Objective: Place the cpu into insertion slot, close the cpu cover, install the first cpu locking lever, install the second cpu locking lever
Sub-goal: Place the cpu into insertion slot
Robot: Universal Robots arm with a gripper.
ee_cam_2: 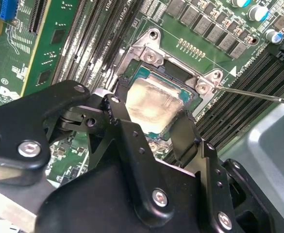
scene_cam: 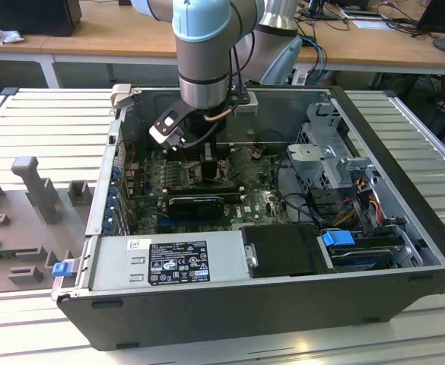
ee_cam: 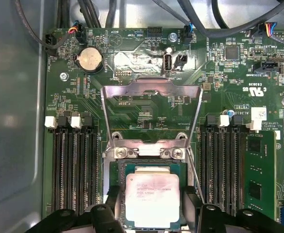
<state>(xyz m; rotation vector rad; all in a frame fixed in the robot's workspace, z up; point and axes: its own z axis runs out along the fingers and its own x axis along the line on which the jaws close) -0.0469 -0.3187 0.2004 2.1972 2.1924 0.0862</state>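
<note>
Claw (ee_cam: 150,209) straddles one cpu (ee_cam: 152,194) in insertion slot (ee_cam: 151,164), grip unclear; one cpu cover (ee_cam: 151,88) open.

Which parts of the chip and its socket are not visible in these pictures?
- First wrist view: the socket runs off the picture's edge, behind the gripper.
- Second wrist view: the gripper covers two edges of the chip.
- Exterior view: the arm hides socket and chip.
</note>
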